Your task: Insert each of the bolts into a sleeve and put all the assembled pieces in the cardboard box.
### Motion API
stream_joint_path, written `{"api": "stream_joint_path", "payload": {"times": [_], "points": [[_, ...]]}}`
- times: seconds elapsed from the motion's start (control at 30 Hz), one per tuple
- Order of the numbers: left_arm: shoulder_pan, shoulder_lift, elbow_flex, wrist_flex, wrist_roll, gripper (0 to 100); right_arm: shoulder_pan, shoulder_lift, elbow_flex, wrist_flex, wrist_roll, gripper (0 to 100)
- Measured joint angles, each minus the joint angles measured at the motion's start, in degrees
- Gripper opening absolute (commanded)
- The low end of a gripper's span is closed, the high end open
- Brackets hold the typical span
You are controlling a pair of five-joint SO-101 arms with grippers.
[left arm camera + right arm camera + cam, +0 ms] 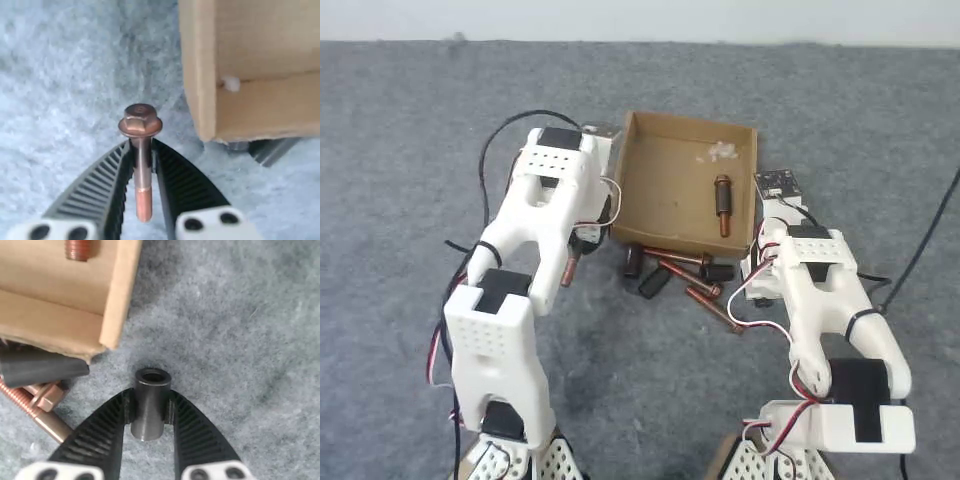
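Left gripper [142,150]: fingers closed down to a narrow gap on a copper bolt [140,125], clamped on the shank just under the flanged head, threaded end pointing down away from the wrist. It sits just off the near-left corner of the cardboard box [197,75], with a strip of grey carpet [410,150] between bolt and box wall.

Right gripper [150,407]: fingers partly closed on a black sleeve [151,385], pinched at mid-body with the bore facing up toward the wrist. The box's near-right corner is close, not touching.

Between the arms, near side: bare carpet. Further in, a loose pile lies against the box's near wall: three bolts [682,275] and three sleeves [655,281], partly overlapping, so that edge is crowded.

In the box: one assembled piece [723,203] lying flat toward the right wall, white crumbs [720,152] in the far-right corner, the rest of the floor bare.

Wide open carpet beyond the box and left of the left arm. A black cable [930,240] runs along the right edge.
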Motion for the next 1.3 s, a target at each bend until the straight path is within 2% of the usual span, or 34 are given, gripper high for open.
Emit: {"api": "stream_joint_path", "payload": {"times": [0.07, 0.2, 0.43, 0.7, 0.77, 1.0, 1.3], "points": [[-0.5, 0.0, 0.3, -1.0, 2.8, 1, 0.0, 0.0, 0.0, 0.0, 0.0, 0.6], [-3.1, 0.0, 6.2, -9.1, 7.5, 1, 0.0, 0.0, 0.0, 0.0, 0.0, 0.6], [-3.3, -1.5, 12.4, -15.5, 8.8, 1, 0.0, 0.0, 0.0, 0.0, 0.0, 0.6], [-3.3, -14.0, 28.6, -27.2, 10.7, 2, 0.0, 0.0, 0.0, 0.0, 0.0, 0.6], [-3.3, -15.2, 30.4, -29.7, 11.0, 4, 0.0, 0.0, 0.0, 0.0, 0.0, 0.6], [-3.3, -15.7, 30.9, -30.8, 11.0, 19, 0.0, 0.0, 0.0, 0.0, 0.0, 0.6], [-3.4, -16.0, 30.9, -31.6, 11.0, 14, 0.0, 0.0, 0.0, 0.0, 0.0, 0.6]]}}
